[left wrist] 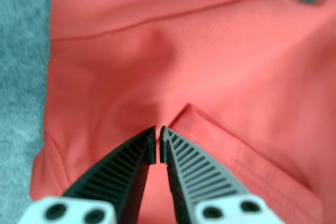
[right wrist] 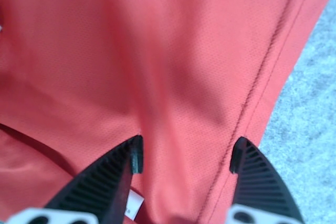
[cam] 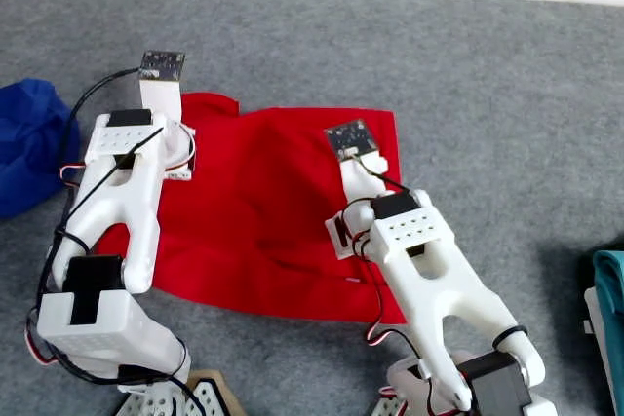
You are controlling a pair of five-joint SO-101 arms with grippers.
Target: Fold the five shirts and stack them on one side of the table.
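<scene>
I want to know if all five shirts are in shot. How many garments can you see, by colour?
Red: 1, the red shirt spread flat in the middle.
Blue: 1, the blue garment bunched at the left edge of the high view.
Teal: 1, the teal garment cut off at the right edge.
Total: 3.

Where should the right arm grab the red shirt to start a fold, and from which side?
Probably its hemmed edge beside the right pincer. The shirt lies flat on the table, so come straight down from above, one finger on the cloth and one just off the edge, then pinch. The open jaws hang just inside that hem.
</scene>
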